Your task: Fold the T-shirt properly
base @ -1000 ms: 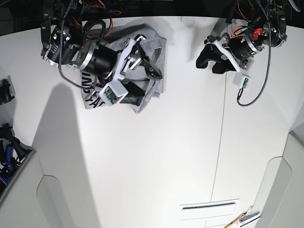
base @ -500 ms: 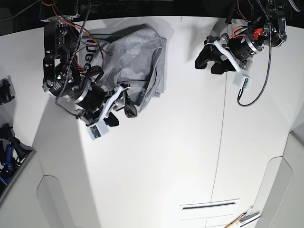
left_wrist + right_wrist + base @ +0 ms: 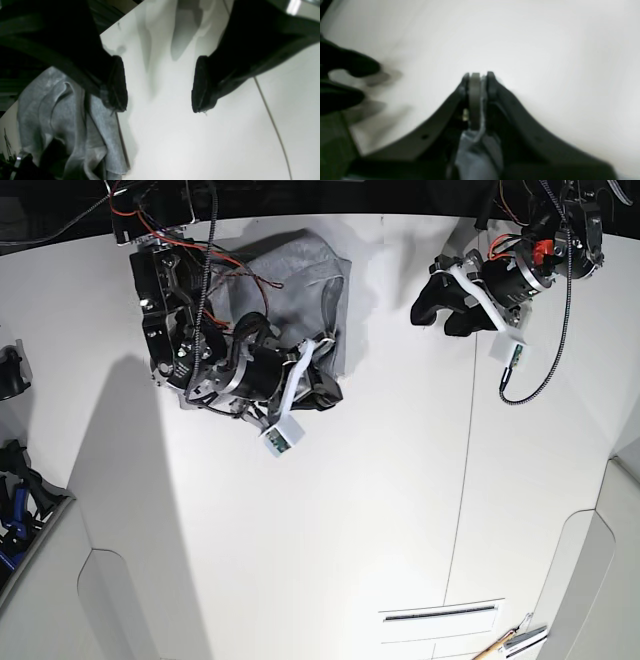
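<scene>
The grey T-shirt (image 3: 305, 265) lies bunched at the table's far left-centre, partly under my right arm; its lettering does not show. My right gripper (image 3: 325, 392) sits at the shirt's near right edge. In the right wrist view its jaws (image 3: 477, 75) are shut on a fold of grey fabric (image 3: 477, 150). My left gripper (image 3: 435, 305) hovers open and empty to the right of the shirt. In the left wrist view the gripper (image 3: 160, 98) is open with bare table between the pads, and the shirt (image 3: 62, 120) lies beside its left finger (image 3: 117, 85).
The white table (image 3: 330, 530) has a seam running front to back and a slot (image 3: 440, 613) near the front. A wooden-handled tool (image 3: 510, 642) lies at the front right. Dark gear (image 3: 15, 370) sits at the left edge. A cable loop (image 3: 530, 385) hangs from the left arm.
My right gripper, open over the shirt a second ago, swung down-left and shut, then moved right to the shirt's near right edge with fabric in it. The shirt shifted. The left arm stayed.
</scene>
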